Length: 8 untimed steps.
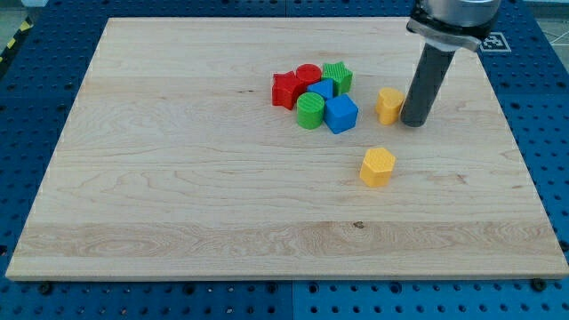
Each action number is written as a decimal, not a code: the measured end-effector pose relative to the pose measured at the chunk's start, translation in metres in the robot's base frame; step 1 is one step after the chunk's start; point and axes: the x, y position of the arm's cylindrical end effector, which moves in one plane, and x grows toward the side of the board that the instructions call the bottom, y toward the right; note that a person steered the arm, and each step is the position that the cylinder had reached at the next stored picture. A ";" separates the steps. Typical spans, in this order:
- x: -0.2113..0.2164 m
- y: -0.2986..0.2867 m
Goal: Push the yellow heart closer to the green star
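Yellow heart (pixel 388 104) touches my tip (pixel 413 123); green star (pixel 338 76) near.

A robotics lab bench: a pale wooden board (pixel 178 196) lies on a blue perforated metal table (pixel 36 107), with a black-and-white fiducial marker (pixel 494 41) at the view's top right.

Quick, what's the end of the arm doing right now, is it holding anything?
My tip: a bare rod with no jaws, holding nothing. It sits on the board right beside the yellow heart, on the heart's right in the view, touching or nearly so.
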 end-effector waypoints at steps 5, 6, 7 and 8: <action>0.020 -0.016; 0.010 -0.016; 0.006 -0.023; 0.006 -0.035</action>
